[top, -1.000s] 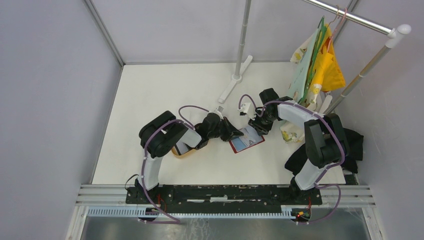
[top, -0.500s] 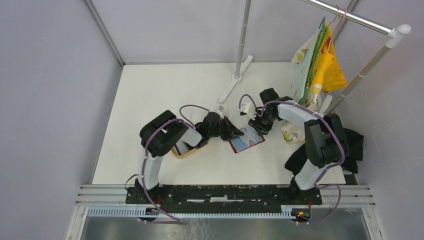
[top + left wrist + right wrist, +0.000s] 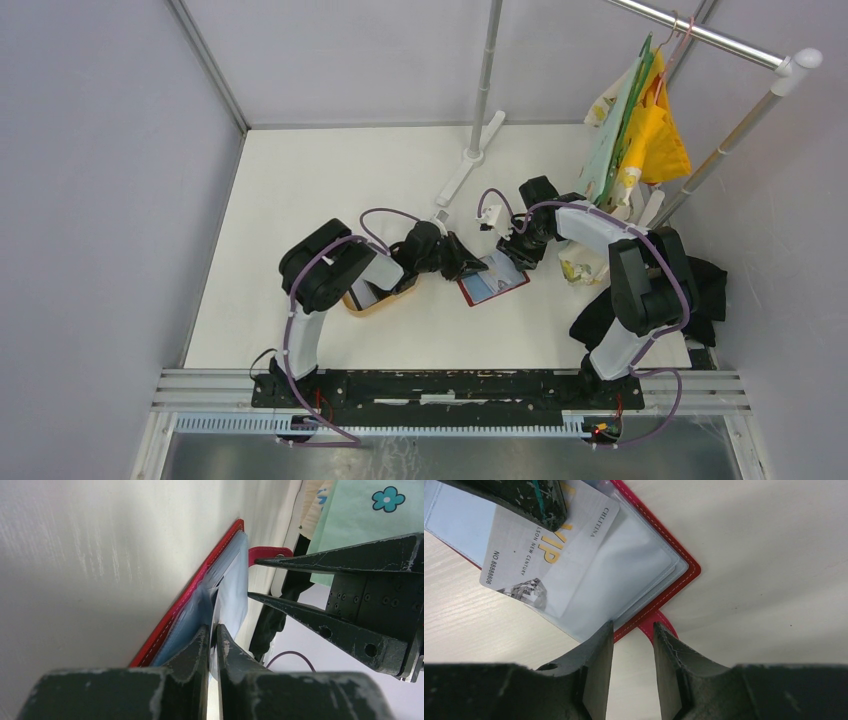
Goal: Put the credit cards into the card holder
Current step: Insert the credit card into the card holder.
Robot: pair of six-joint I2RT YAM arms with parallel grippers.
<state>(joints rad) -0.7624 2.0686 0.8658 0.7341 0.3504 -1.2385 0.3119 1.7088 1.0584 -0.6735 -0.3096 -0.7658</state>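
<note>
The red card holder (image 3: pixel 494 279) lies open on the table, grey-blue pockets up. My left gripper (image 3: pixel 466 266) is shut on a pale grey-white credit card (image 3: pixel 549 565) printed "VIP", holding it by its edge. The card lies slanted over the holder's clear pocket (image 3: pixel 624 570); I cannot tell how far it is inside. In the left wrist view the card (image 3: pixel 231 595) shows edge-on against the holder (image 3: pixel 200 587). My right gripper (image 3: pixel 634 630) is open, its fingertips down at the holder's corner on either side of the red snap tab (image 3: pixel 659 625).
An oval tan wooden tray (image 3: pixel 380 303) with a card in it sits under my left forearm. A rack foot (image 3: pixel 470 160) lies behind. Hanging bags (image 3: pixel 640 130) and a black cloth (image 3: pixel 700 290) are on the right.
My left gripper has stayed in place with the card. The right arm and the card holder have not visibly moved.
</note>
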